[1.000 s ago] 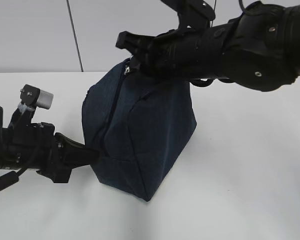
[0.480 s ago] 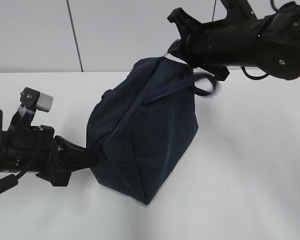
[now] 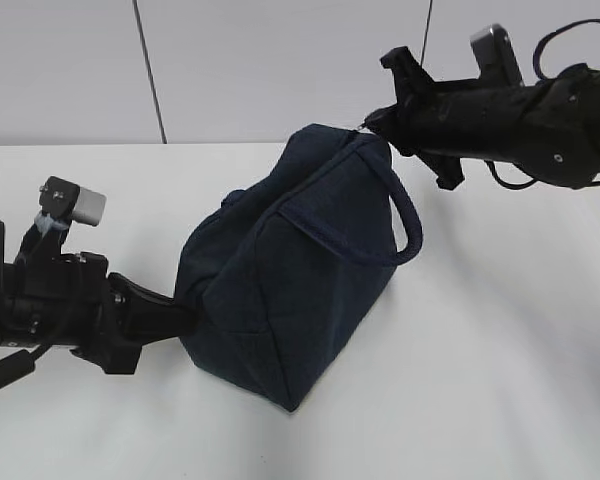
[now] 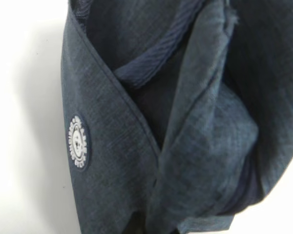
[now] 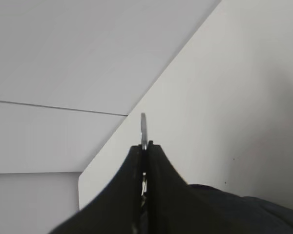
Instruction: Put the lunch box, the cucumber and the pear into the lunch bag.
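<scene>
L end effector (image 3: 185, 318) is pressed against the lunch bag (image 3: 280, 290) low on its left side on the bench (image 3: 460, 380), prob. pinching fabric, but can't tell. R end effector (image 3: 372, 122), clamped on the zip's ring pull (image 5: 143, 127), has dragged it rightward since 1 s ago. So the bag looks zipped, w/ lunch box, cucumber and pear not visible, presumably inside.

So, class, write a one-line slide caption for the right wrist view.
Right hand pinched shut on the metal ring pull, lunch bag fabric dark beneath, white table beyond.

Slanted exterior view; both wrist views near lunch bag (image 3: 290, 270).
</scene>
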Robot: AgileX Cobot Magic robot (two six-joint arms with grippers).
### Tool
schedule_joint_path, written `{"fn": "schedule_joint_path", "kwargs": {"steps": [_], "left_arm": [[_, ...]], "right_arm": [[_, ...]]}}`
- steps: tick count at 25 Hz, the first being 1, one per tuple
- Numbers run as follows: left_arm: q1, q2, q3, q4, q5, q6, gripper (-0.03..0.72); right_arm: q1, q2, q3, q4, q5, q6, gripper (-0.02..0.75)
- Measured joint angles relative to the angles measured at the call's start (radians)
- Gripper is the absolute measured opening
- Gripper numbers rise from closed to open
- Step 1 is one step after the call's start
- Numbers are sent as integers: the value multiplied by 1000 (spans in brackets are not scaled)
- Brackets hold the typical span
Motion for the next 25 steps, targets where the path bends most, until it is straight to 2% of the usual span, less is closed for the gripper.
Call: {"fn": "schedule_joint_path", "kwargs": {"steps": [6,12,20,25], "left_arm": [[0,0,0,0,-3,0,4],[0,0,0,0,-11,0,4],[0,0,0,0,-22,0,3],[0,0,0,0,-32,0,3]], "right_arm": [[-46,101,-2,-75,-106,175,0],[-53,219,-4,-77,-261,299,0],[-55,236,-5,-77,-295,261,0],[-60,238,-5,-31,-396,178,1]]}}
